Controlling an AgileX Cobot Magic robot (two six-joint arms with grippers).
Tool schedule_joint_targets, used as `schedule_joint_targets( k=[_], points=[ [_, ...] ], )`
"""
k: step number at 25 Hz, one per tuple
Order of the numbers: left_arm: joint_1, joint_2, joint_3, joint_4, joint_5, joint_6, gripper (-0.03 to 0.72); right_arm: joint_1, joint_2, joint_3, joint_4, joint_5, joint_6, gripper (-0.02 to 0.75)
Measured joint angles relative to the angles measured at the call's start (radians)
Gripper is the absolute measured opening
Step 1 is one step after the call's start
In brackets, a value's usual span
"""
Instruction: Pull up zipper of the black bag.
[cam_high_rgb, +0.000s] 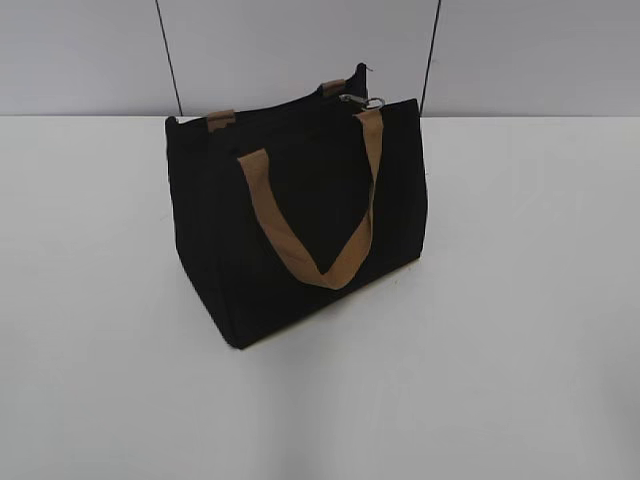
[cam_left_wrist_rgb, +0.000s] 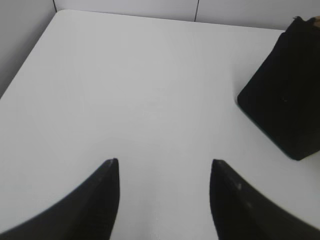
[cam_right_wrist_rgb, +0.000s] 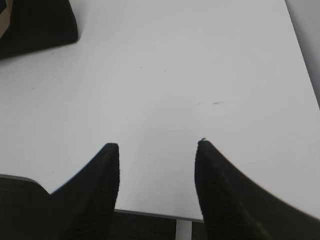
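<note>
The black bag (cam_high_rgb: 300, 220) stands upright in the middle of the white table, with tan strap handles hanging down its front. The silver ring zipper (cam_high_rgb: 372, 102) sits at the top right end of the bag. My left gripper (cam_left_wrist_rgb: 164, 165) is open and empty over bare table, with the bag's corner (cam_left_wrist_rgb: 285, 100) to its right. My right gripper (cam_right_wrist_rgb: 157, 147) is open and empty near the table's front edge, with the bag (cam_right_wrist_rgb: 37, 22) at the far upper left. Neither gripper shows in the exterior view.
The white table (cam_high_rgb: 520, 350) spreads around the bag. A grey wall with two dark vertical seams (cam_high_rgb: 168, 55) stands behind it. The table's front edge (cam_right_wrist_rgb: 150, 214) shows under my right gripper, and its left edge (cam_left_wrist_rgb: 25, 55) shows in the left wrist view.
</note>
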Motion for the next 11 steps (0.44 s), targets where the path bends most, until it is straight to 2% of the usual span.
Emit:
schedule_joint_targets(
  k=[11],
  points=[
    [0.000,0.000,0.000,0.008,0.000,0.001,0.393,0.000,0.000,0.000,0.000,0.000,0.000,0.378]
  ],
)
